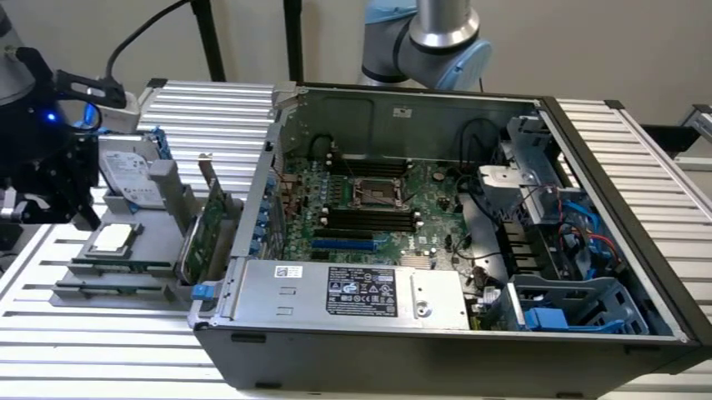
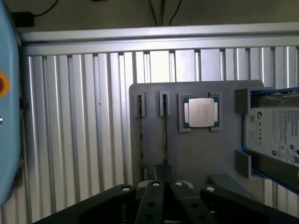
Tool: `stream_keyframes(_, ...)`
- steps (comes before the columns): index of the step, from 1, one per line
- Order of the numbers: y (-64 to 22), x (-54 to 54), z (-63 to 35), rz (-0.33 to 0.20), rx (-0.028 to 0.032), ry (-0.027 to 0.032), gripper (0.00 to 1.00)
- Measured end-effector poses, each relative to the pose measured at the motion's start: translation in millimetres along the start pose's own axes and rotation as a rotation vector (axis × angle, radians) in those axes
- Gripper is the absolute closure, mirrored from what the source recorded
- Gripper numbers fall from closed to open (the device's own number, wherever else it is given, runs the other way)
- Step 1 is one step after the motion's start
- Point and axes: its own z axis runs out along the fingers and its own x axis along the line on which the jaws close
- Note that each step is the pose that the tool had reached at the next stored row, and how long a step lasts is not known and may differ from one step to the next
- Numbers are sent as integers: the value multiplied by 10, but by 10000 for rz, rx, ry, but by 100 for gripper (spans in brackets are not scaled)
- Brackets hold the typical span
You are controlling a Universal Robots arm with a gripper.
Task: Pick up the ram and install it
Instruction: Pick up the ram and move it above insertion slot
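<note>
The gripper [image 2: 166, 185] points straight down over the grey holder [image 2: 196, 154], directly above the slot where the ram [image 2: 165, 133] stands on its edge. It is closed, but I cannot tell whether it is clamped on anything. A second stick [image 2: 140, 135] stands in the neighbouring slot, with a processor chip [image 2: 202, 112] and the hard drive [image 2: 275, 135] further along. The arm [image 1: 439, 37] rises behind the open computer case [image 1: 445, 350], its wrist hanging at the exterior view's left, beside the case.
</note>
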Motion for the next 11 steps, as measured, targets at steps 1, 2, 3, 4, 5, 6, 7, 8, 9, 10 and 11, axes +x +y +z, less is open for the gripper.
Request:
stream_keyframes(1,-1,13,17,-7,-1,1,0)
stream_keyframes(2,-3,26,36,-13,0,0,0)
stream_keyframes(3,-4,40,54,-17,0,0,0)
stream_keyframes(4,-5,53,72,-21,1,0,0)
stream_keyframes(5,-7,65,91,-23,2,-2,0)
stream_keyframes(6,-8,75,110,-24,4,-3,0)
stream_keyframes(7,-9,84,128,-24,3,-3,0)
stream_keyframes(8,-9,90,146,-24,1,-1,0)
stream_keyframes(9,-10,94,163,-24,0,0,0)
stream_keyframes(10,-11,98,181,-23,1,0,0)
stream_keyframes(11,-12,101,199,-23,1,0,0)
